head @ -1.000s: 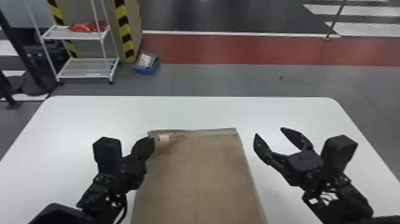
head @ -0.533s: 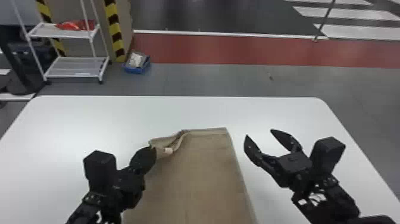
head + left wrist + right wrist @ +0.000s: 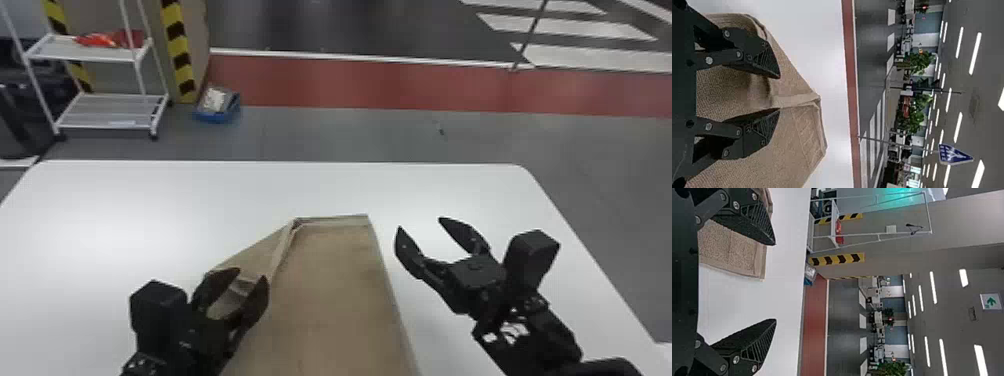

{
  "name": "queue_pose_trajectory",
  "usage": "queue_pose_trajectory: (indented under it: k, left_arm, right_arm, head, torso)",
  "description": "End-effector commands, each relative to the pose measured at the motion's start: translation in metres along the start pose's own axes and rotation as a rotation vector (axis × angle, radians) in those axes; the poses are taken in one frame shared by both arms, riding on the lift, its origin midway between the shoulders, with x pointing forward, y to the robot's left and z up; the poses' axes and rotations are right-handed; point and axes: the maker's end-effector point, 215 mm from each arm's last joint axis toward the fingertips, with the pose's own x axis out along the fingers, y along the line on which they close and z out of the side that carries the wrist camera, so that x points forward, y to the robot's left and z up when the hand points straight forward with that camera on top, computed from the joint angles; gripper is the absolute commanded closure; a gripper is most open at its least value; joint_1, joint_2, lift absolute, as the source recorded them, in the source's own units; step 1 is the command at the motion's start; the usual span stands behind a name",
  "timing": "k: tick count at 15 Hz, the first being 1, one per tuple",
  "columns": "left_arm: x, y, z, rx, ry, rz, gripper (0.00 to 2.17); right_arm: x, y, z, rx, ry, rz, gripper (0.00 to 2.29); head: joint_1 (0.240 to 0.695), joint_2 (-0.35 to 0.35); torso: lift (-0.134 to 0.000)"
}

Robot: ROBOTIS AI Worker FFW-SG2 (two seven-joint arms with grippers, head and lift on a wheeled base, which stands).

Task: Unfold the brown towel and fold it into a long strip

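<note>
The left gripper (image 3: pixel 251 275) hangs parted over the brown towel (image 3: pixel 330 290), probably to narrow it. The right gripper (image 3: pixel 420 224) is spread wide

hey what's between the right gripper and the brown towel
A strip of white tabletop lies between the right gripper and the brown towel, as the head view shows.

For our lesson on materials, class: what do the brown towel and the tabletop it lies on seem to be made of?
The brown towel looks like matt woven cloth, perhaps cotton: it creases softly and shows a fine, nubbly texture close up. The white tabletop seems a smooth, hard laminate or painted board, slightly glossy, judging by its even colour and soft pale glare.
</note>
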Motion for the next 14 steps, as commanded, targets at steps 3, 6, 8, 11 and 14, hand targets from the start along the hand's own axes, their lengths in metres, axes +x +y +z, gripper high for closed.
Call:
queue_pose_trajectory:
  k: [3, 6, 8, 11, 14]
  left_arm:
    - [0.011, 0.021, 0.014, 0.021, -0.027, 0.027, 0.2]
    - [0.009, 0.03, 0.031, 0.035, -0.075, 0.037, 0.21]
    - [0.009, 0.027, 0.034, 0.033, -0.088, 0.019, 0.21]
    - [0.016, 0.04, 0.059, 0.046, -0.191, 0.051, 0.21]
    - [0.021, 0.067, 0.076, 0.079, -0.229, 0.094, 0.22]
  right_arm:
    - [-0.002, 0.008, -0.004, 0.009, 0.0, 0.008, 0.21]
    - [-0.016, 0.009, -0.013, 0.012, 0.006, -0.001, 0.21]
    - [-0.026, 0.014, -0.014, 0.002, -0.019, 0.004, 0.26]
    - [-0.035, 0.054, -0.01, 0.007, -0.047, 0.079, 0.41]
    - [-0.036, 0.111, -0.019, -0.001, -0.027, 0.172, 0.41]
  head:
    - [0.695, -0.111]
    - [0.695, -0.095]
    - [0.695, -0.089]
    - [0.695, -0.088]
    - [0.695, -0.023]
  torso:
    - [-0.125]
    - [-0.125]
    - [-0.125]
    - [-0.125]
    - [-0.125]
